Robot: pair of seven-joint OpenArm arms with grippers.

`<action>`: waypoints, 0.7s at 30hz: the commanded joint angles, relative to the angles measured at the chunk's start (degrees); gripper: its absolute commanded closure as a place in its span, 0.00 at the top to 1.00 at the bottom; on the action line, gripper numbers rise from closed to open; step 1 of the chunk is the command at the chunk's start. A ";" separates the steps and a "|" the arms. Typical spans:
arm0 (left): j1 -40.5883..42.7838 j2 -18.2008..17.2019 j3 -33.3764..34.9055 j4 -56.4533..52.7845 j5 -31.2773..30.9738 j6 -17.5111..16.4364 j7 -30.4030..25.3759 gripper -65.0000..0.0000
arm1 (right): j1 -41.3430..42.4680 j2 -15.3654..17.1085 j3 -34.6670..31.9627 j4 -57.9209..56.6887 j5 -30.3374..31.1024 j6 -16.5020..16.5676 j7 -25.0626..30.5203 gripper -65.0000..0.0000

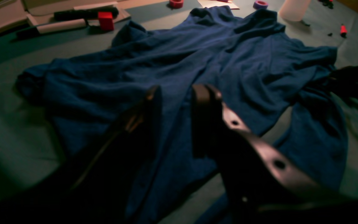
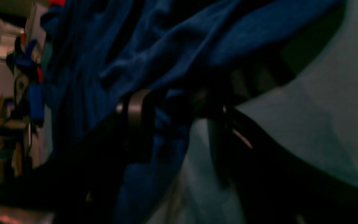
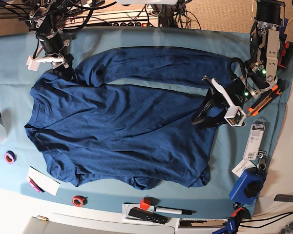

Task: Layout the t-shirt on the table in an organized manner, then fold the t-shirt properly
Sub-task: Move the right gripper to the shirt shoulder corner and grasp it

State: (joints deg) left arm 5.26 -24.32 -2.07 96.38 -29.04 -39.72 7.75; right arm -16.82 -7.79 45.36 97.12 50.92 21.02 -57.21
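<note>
Teal cloth covers the table (image 3: 151,36) from edge to edge, with white showing at its near border. The t-shirt (image 3: 122,131), dark navy and wrinkled, lies spread over most of the surface, its collar toward the base view's left and its hem toward the right. One long sleeve (image 3: 161,66) stretches along the far side; the other is bunched at the near edge.

The left gripper (image 1: 176,93) hangs well above the hem on the base view's right. Its jaws stand partly apart, with blue fabric visible between them; they do not pinch the cloth.

The right gripper (image 2: 172,109) sits at the far shoulder, where the sleeve meets the body. Its jaws stand fairly wide with navy fabric visible beyond the gap; they do not grip it.

Loose items line the near and left margins: a purple tape roll (image 3: 10,157), a red tape roll (image 3: 78,200), a white card (image 3: 44,181), a red cube (image 3: 145,204) and a black marker (image 3: 173,210). A blue device (image 3: 247,186) rests at the near right corner.
</note>
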 commanded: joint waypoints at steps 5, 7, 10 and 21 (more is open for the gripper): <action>-0.68 -0.59 -0.37 1.05 -1.27 -0.28 -1.55 0.27 | -0.46 -0.15 -0.07 -0.04 -2.71 -0.85 -3.67 0.42; -0.68 -0.61 -0.37 1.05 -1.27 -0.28 -1.55 0.27 | -0.48 -0.15 -0.68 -0.04 -2.73 -0.70 -4.04 0.42; -0.68 -0.59 -0.37 1.05 -1.27 -0.28 -1.55 0.27 | -0.48 -0.15 -3.32 -0.04 -2.84 0.81 -5.09 0.42; -0.66 -0.61 -0.37 1.05 -1.25 -0.28 -1.53 0.27 | -0.48 -0.15 -10.51 -0.04 -8.15 0.79 -3.98 0.37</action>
State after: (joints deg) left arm 5.26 -24.32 -2.07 96.38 -29.04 -39.72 7.75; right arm -16.67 -7.77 35.11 97.41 46.33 23.14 -57.36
